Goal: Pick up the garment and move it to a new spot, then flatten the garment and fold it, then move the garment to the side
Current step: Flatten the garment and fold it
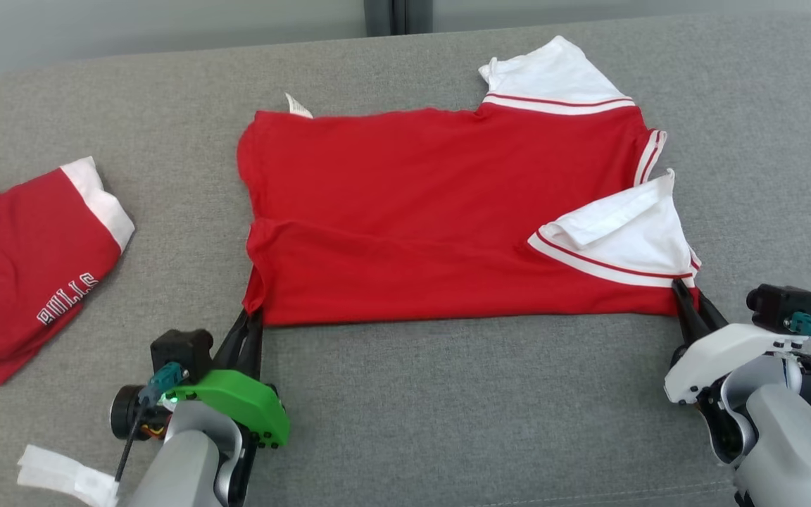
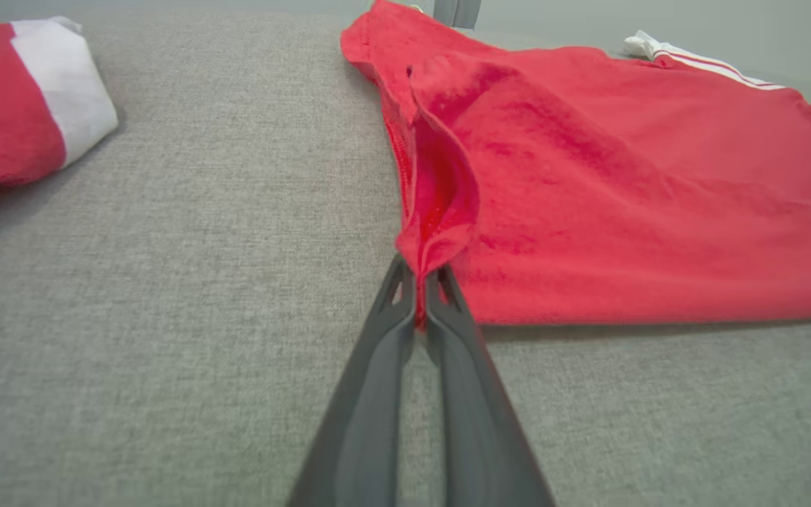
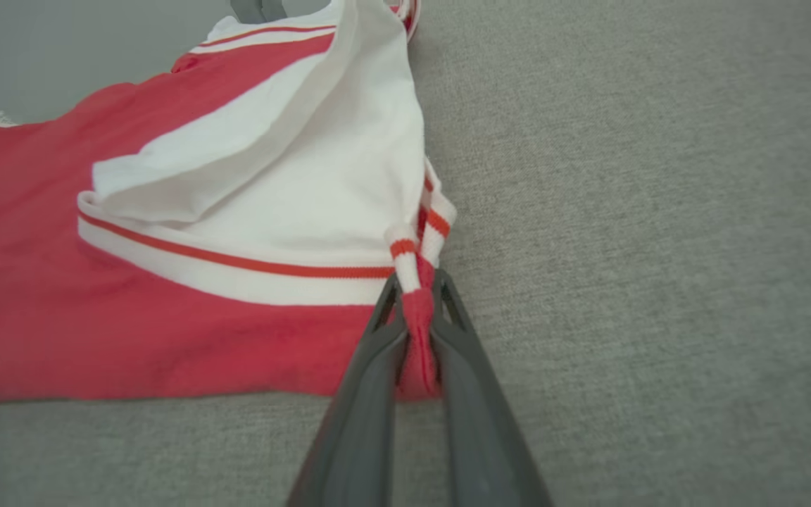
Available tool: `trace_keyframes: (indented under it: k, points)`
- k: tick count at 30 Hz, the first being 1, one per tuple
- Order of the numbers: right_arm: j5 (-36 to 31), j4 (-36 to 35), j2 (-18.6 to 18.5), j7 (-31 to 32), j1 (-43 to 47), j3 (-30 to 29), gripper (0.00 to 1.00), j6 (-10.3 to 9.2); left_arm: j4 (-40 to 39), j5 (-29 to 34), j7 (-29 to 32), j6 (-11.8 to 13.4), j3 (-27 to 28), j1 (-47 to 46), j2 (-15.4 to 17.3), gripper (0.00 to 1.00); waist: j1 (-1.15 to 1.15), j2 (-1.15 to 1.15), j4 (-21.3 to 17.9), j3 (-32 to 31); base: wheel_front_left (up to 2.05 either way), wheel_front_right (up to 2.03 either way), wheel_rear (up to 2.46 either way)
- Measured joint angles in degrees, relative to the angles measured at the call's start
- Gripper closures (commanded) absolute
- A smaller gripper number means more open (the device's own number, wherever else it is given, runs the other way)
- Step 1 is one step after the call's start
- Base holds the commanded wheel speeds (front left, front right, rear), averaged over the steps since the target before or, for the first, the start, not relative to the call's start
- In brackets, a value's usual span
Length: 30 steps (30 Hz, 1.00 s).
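Garment [image 1: 441, 211] lies spread mid-way across the grey cushion [image 1: 448, 422], so pickup, relocate and flatten look done. Fold looks in progress: the near strip seems doubled over, with an edge line running across the body and a white sleeve [image 1: 624, 232] flipped on top at the right. Left gripper [image 1: 254, 320] is clamped on the near-left corner, red cloth bunched between its fingers. Right gripper [image 1: 683, 292] is clamped on the near-right corner at the striped trim. Remaining, my read: finish the fold, then shift it aside. Red body, white sleeves, red-striped shoulder seams, few wrinkles. Second red garment [image 1: 18, 260] sits well apart on the left.
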Motion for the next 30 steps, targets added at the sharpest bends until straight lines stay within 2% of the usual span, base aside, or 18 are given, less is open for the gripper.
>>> trace_keyframes:
  k: [10,17,23,24,25,30]
  points:
    - [1.6,-10.1,-0.5,-0.7,12.5,-1.9,1.00,0.01,-8.1,-0.1,0.0,0.1,2.2,11.2,0.0,1.00,0.00,0.00,1.4,-4.6,0.00,0.00,0.00]
    - [0.5,-20.0,0.1,3.9,21.9,-6.4,1.00,0.02,-12.9,-1.0,0.0,1.2,3.1,17.9,0.4,1.00,0.00,0.00,1.2,-6.2,0.00,0.00,0.00]
    - [-1.8,-26.6,3.3,8.5,26.9,-10.6,1.00,0.01,-14.8,-1.6,0.1,2.2,2.6,21.2,0.2,1.00,0.00,0.00,0.9,-6.7,0.00,0.00,0.00]
    - [-2.4,-27.2,3.7,8.7,27.3,-11.0,0.36,0.01,-14.9,-1.6,0.1,2.2,2.5,21.3,0.1,0.54,0.00,0.00,0.9,-6.9,0.00,0.00,0.00]
    - [-3.0,-28.0,4.1,9.2,27.6,-11.3,0.00,0.01,-14.9,-1.6,0.1,2.2,2.4,21.4,0.1,0.00,0.00,0.00,0.9,-7.0,0.00,0.00,0.00]
    - [-5.8,-31.5,5.4,9.3,27.6,-12.8,0.00,-0.01,-15.8,-1.5,0.1,2.6,2.7,21.3,-0.1,0.00,0.00,0.00,1.0,-8.1,0.00,0.00,0.00]
